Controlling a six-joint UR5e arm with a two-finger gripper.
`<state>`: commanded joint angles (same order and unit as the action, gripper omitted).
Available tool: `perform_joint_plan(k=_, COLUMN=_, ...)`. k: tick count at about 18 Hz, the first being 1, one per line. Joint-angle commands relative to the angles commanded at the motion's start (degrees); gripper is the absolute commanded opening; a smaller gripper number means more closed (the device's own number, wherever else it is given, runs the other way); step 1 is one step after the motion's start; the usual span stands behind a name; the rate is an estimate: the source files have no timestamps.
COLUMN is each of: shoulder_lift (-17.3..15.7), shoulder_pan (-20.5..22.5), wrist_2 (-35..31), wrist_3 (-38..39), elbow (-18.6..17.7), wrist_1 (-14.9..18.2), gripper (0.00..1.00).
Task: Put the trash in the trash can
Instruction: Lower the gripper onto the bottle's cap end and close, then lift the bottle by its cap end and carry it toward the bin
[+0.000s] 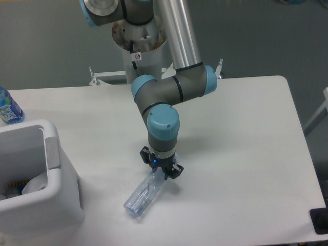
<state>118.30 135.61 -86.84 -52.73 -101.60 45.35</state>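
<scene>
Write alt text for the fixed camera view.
A robot arm's gripper closes on one end of a clear crushed plastic bottle lying on a white table. A white trash can holding white paper stands at the left; a blue-labelled bottle sits behind it.

White trash can (61,205) (grey panel), clear bottle (143,195), white table (241,133).

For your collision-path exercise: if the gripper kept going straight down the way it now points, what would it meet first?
The gripper would most likely meet the crushed plastic bottle, whose upper end already lies between its fingers, then the table beneath.
</scene>
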Motion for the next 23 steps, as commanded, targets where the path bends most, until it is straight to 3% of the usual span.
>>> perform_joint_plan(k=5, shoulder_lift=-2.28, shoulder_pan=0.35, wrist_2=0.52, wrist_3=0.61, elbow=0.96, wrist_1=0.00, gripper=0.48)
perform_joint_plan(k=8, shoulder_lift=-4.65, shoulder_pan=2.10, wrist_2=3.32, wrist_3=8.67, elbow=3.07, wrist_1=-0.79, gripper=0.48)
perform_joint_plan(k=12, shoulder_lift=-6.68, shoulder_pan=2.99, wrist_2=10.10, wrist_3=21.14, elbow=9.03, wrist_1=-1.49, gripper=0.48)
perform_joint_plan(k=18, shoulder_lift=-7.12, shoulder_pan=-0.17, wrist_2=10.46, wrist_3=34.60, elbow=17.13, wrist_1=-2.55, gripper=0.48)
perform_joint_plan(k=23, shoulder_lift=-10.63, shoulder_pan=-4.38, wrist_2=10.46, wrist_3=41.04, elbow=21.70, wrist_1=-3.08, gripper=0.48)
